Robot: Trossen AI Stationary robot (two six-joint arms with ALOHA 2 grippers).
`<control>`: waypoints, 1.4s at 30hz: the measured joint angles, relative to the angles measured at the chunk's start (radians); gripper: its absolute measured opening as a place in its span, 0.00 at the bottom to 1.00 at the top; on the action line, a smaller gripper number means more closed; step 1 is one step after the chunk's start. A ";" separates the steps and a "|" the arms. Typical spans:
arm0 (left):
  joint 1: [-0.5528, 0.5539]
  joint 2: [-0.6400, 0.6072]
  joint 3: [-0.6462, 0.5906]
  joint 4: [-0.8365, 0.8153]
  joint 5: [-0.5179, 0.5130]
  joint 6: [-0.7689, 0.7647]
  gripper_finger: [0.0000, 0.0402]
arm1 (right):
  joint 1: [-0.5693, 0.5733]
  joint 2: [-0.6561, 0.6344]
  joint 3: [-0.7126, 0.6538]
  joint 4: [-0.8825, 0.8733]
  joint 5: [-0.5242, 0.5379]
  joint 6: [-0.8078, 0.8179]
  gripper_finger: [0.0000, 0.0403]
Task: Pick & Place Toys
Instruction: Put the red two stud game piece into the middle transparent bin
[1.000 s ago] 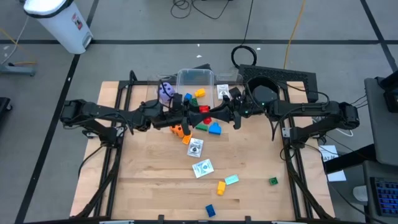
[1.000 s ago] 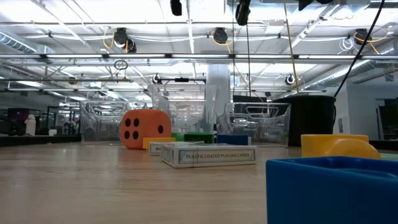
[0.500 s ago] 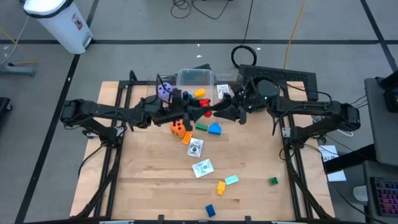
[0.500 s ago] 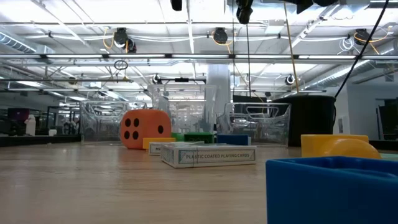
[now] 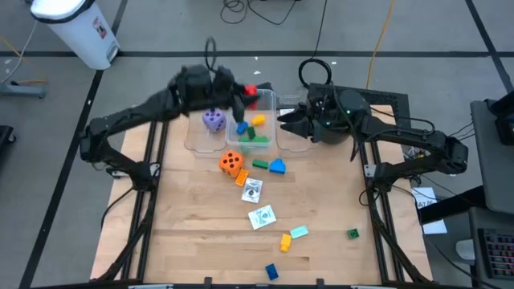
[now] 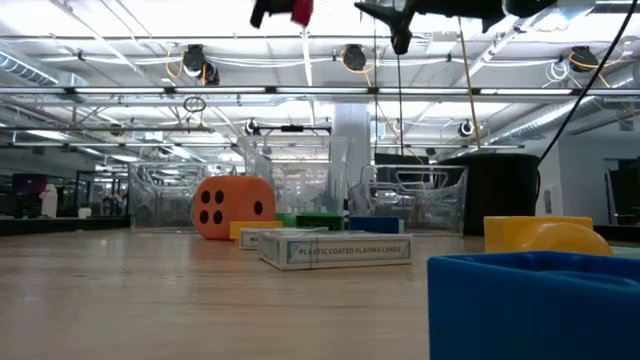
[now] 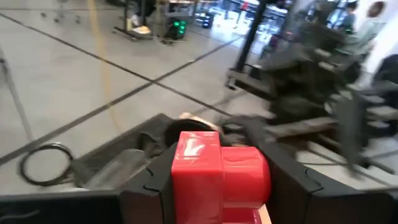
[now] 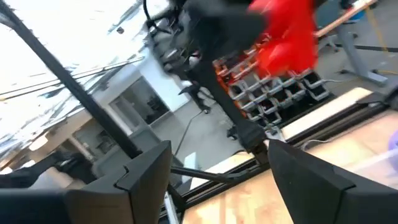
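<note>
My left gripper (image 5: 243, 93) is raised over the far end of the middle clear tub (image 5: 265, 103), shut on a red block (image 7: 219, 169); the low view shows that block (image 6: 300, 11) high above the table. My right gripper (image 5: 283, 120) hangs open and empty just right of it, over the right tub. A purple die (image 5: 213, 120) lies in the left tub, and yellow, blue and green blocks (image 5: 252, 128) in the middle one. On the table rest an orange die (image 5: 231, 163), green and blue blocks (image 5: 270, 165) and two card packs (image 5: 251, 190). My left gripper pinches the red block by two opposite sides (image 7: 177, 177) between its two fingers (image 7: 146, 193). The fingers lie about level, reaching in from the table's left. The block is lifted clear, high above the tub.
Three clear tubs stand side by side at the far edge. A black round pot (image 5: 341, 112) sits at the far right under my right arm. Yellow and teal blocks (image 5: 292, 236), a blue block (image 5: 271, 272) and a green block (image 5: 352, 234) lie toward the near edge.
My left gripper has swung up and toward the far edge with the red block, from beside the orange die to above the middle tub, rolling as it went. My right gripper, which met the left one at the red block, has drawn back toward the far right.
</note>
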 joint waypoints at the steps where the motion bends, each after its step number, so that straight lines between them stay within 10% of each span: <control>1: 0.038 0.009 0.006 -0.011 0.026 0.010 0.42 | 0.000 0.004 0.000 -0.007 0.013 -0.001 0.65; 12: 0.258 0.273 0.005 -0.084 0.345 0.078 0.42 | 0.001 0.007 0.000 -0.129 0.200 -0.073 0.65; 42: 0.153 0.658 0.205 -0.509 0.225 0.439 0.42 | 0.094 0.007 -0.001 -0.242 0.410 -0.071 0.65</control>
